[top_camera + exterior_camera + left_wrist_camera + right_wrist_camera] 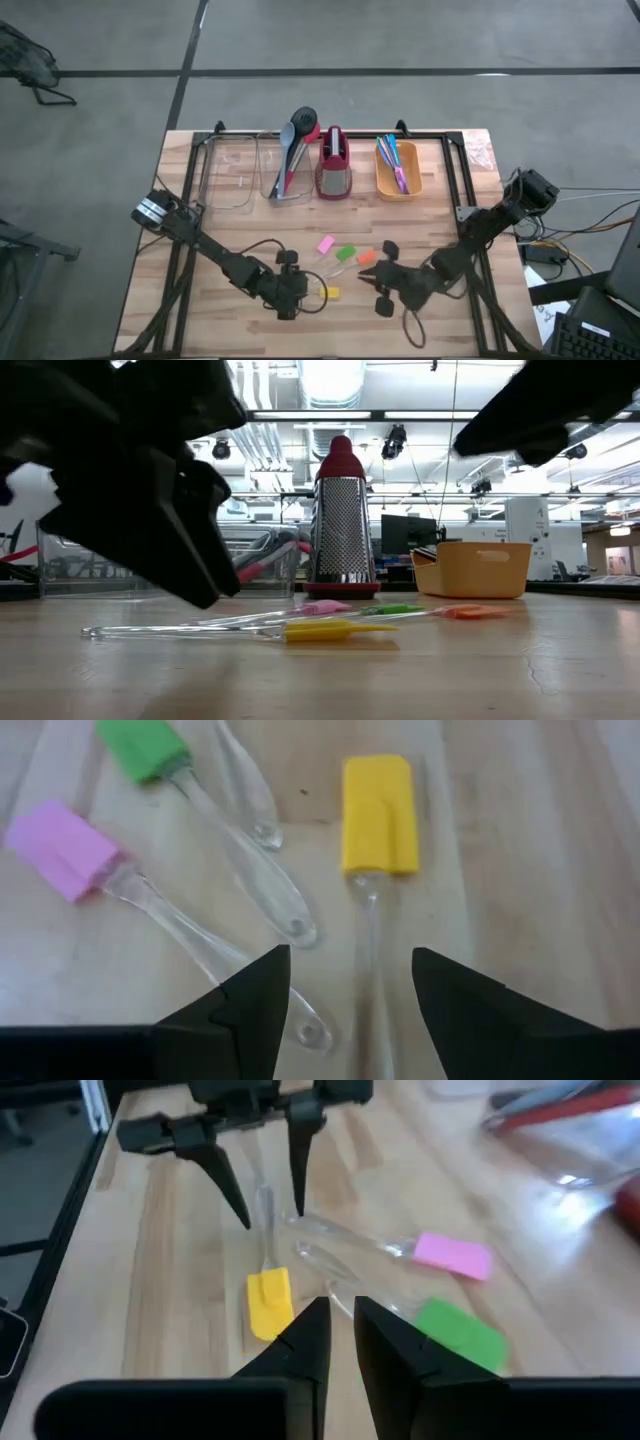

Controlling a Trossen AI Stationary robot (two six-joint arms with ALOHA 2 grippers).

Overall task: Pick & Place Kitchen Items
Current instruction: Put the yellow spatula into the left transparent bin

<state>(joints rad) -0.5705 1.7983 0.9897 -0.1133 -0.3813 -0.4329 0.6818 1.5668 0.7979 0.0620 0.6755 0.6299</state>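
1. yellow spatula point(380, 815) lies flat on the counter point(200, 300), its clear handle between the left end effector point(350, 980) fingers, which are spread
2. light, slippery handle; pinch mid-handle
3. right end effector point(342, 1325) nearly clenched, empty

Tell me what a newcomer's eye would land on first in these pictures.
First, the bright spatula heads near the table's front middle: pink spatula, green spatula, orange spatula and yellow spatula, all with clear handles. The left hand stands open right over the yellow one's handle, with the right hand close by, nearly shut. Behind them, the red-topped grater stands upright between a clear bin and an orange bin.
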